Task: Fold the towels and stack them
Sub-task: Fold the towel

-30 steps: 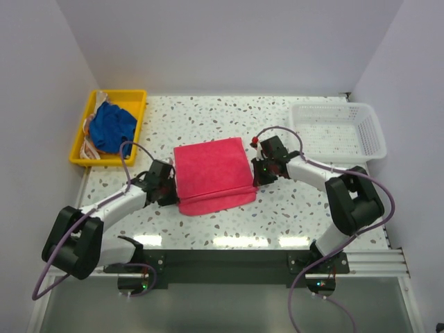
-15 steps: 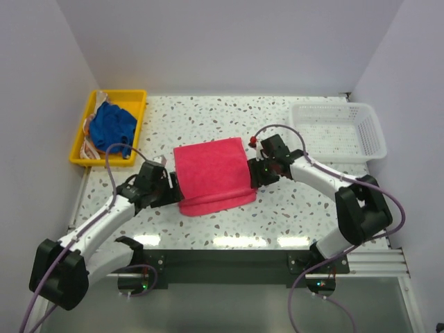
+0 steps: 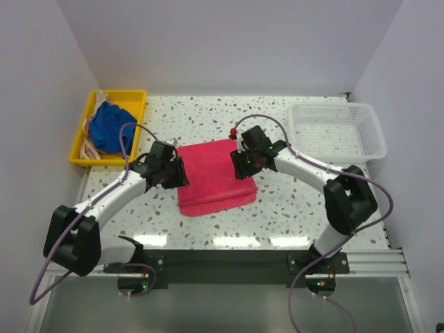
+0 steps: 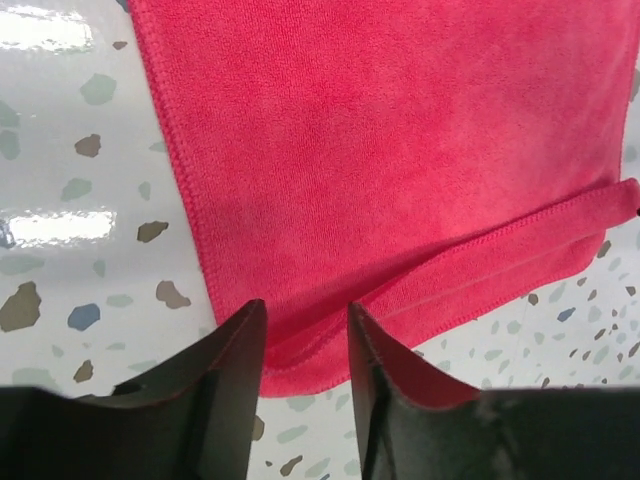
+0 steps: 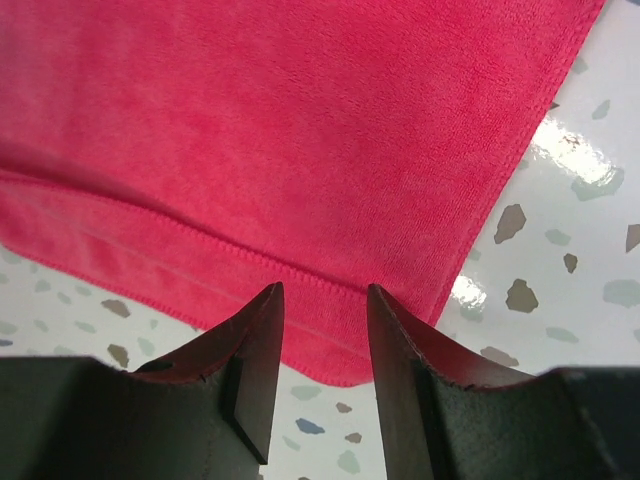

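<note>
Pink towel's first fold is down and both grippers are off it.
The pink towel (image 3: 211,182) lies folded in half mid-table, its top hem just short of the near edge. The left gripper (image 3: 177,173) hovers at its left edge and the right gripper (image 3: 243,161) over its far-right part, both with jaws partly parted and empty. A second ago both were shut, nearer along the side edges; they've since opened and shifted farther. Probably lining up a second fold. The blue towel (image 3: 111,125) is in the yellow tray (image 3: 141,104), far left.

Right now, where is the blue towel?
In the top view the blue towel lies bunched in the yellow tray at the far left of the table, beyond the left claw and apart from the pink towel.
</note>
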